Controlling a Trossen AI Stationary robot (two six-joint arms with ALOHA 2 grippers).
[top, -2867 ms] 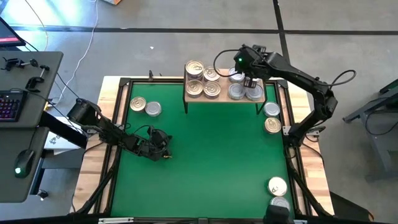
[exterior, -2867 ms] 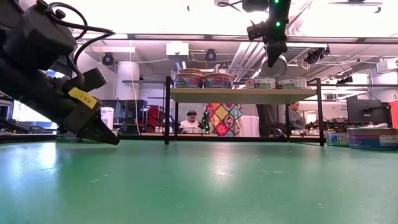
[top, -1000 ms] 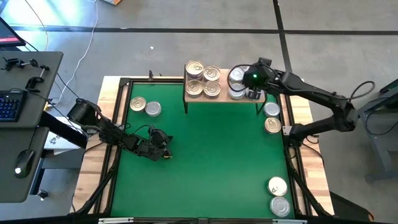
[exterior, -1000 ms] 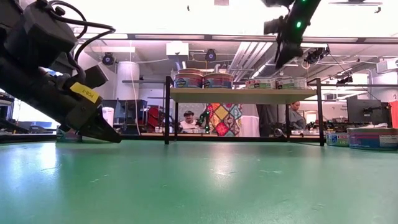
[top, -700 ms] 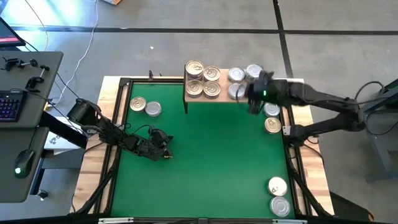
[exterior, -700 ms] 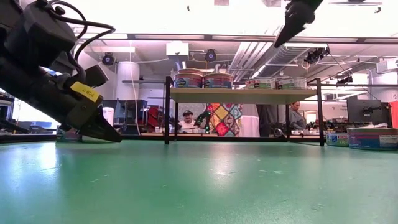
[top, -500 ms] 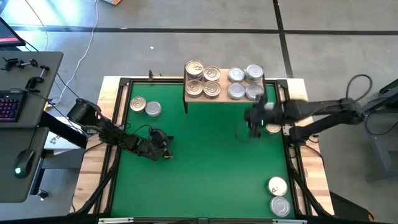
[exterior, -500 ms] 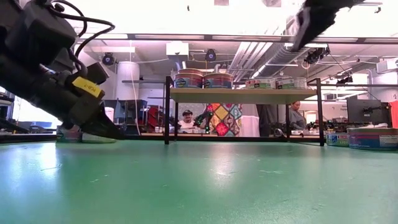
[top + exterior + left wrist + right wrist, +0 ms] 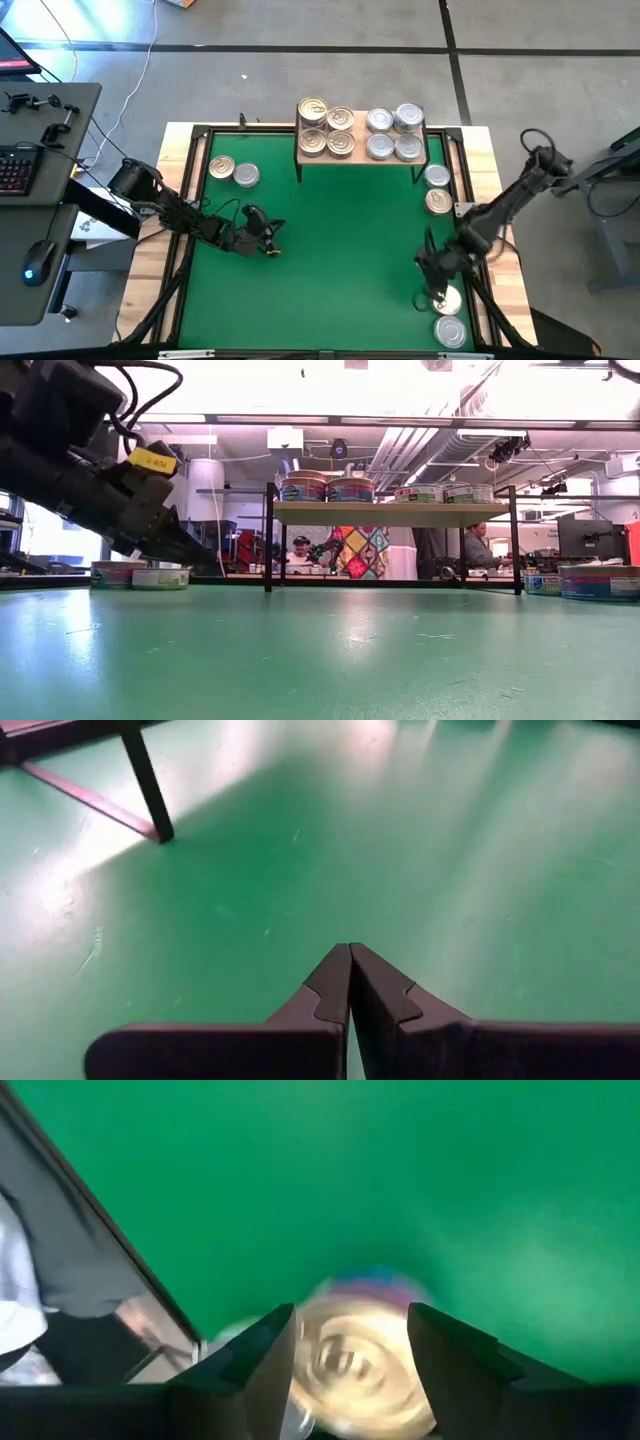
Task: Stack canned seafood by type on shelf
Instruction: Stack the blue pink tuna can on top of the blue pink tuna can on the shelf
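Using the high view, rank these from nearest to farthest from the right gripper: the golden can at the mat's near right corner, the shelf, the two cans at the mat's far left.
1. Golden can, directly under the right gripper.
2. Shelf, far edge, centre-right.
3. Two cans, far left.

Swung away from the shelf [image 9: 361, 158], right tool [image 9: 437, 293] now open above the golden-lidded tin [image 9: 446, 298] at the mat's [image 9: 330, 250] near right corner. Fourth silver tin [image 9: 408, 117] left behind on the shelf. Left tool [image 9: 272, 237] shifted slightly, lifted a little.
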